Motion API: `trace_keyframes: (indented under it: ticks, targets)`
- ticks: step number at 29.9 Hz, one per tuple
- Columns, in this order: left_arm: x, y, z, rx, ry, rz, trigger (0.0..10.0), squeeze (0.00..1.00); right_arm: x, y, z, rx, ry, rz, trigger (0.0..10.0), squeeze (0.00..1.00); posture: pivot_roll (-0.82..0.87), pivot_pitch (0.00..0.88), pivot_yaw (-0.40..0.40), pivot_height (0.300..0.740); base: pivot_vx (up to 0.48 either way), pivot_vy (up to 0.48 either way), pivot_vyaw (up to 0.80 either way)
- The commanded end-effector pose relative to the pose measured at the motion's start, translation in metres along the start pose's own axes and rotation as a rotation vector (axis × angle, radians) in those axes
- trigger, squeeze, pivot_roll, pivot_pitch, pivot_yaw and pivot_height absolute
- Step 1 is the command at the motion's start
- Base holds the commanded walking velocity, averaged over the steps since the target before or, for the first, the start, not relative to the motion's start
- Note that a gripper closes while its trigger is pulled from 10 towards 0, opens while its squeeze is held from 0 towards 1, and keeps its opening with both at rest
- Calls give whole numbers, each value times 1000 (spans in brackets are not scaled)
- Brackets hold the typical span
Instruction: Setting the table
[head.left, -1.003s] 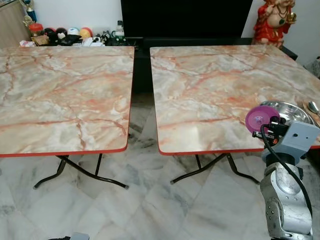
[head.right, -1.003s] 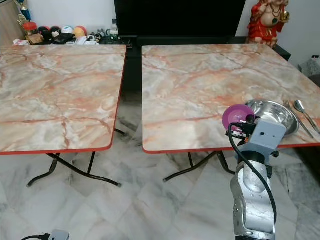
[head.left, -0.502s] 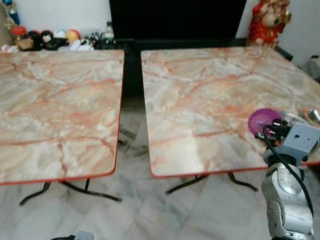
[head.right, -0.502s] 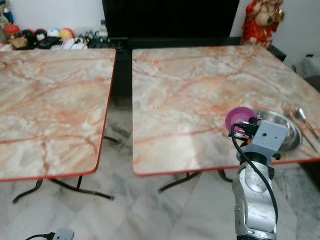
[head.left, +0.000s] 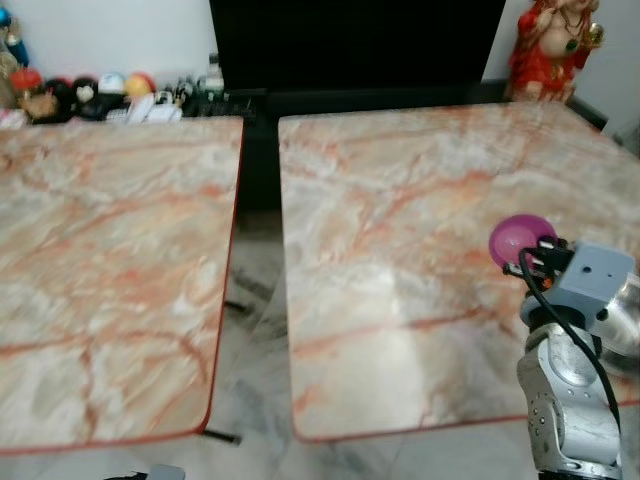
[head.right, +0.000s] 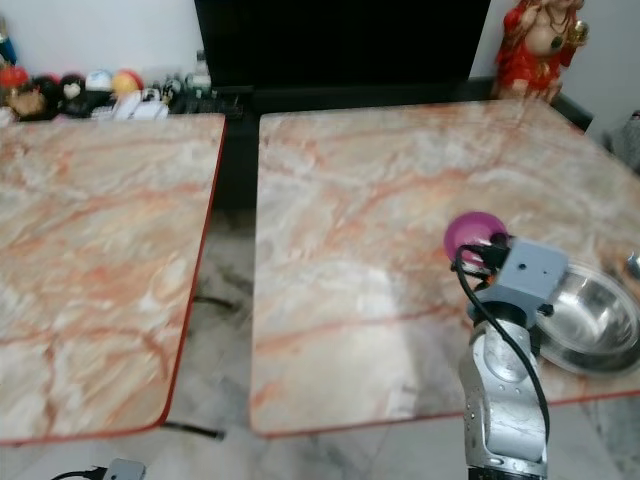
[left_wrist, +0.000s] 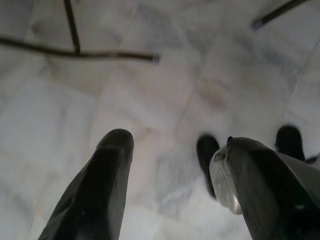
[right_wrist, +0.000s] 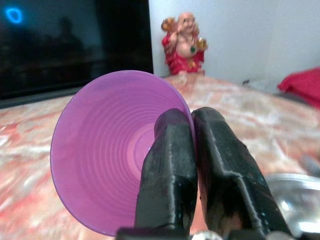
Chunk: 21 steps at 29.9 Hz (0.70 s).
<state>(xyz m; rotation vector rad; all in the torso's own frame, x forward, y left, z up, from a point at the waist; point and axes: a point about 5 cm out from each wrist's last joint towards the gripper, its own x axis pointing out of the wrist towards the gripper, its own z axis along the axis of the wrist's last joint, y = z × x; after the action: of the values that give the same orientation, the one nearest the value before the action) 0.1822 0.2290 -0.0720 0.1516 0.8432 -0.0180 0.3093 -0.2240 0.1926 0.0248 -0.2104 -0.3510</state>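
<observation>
Where pinched, cup (right_wrist: 107, 155) rim between fingers (right_wrist: 167, 175).

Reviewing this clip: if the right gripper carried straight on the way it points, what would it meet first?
Likely nothing nearby. The right gripper, shut on the purple cup's rim, points low across the bare marble table toward the red figurine at its far corner. Depth is unclear, so that figurine or the wall behind.

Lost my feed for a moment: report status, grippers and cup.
Right gripper shut on purple cup rim, held over right table. Left gripper open, idle near floor. Steel bowl close beside the arm.
</observation>
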Motion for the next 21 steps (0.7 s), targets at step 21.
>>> trace_keyframes:
  ticks: [21]
  targets:
    - [-5, 8, -15, 8, 51, 21, 10000, 0, 1, 13, -20, 238, 306, -141, 10000, 0, -36, 118, -18, 740, 0, 0, 0]
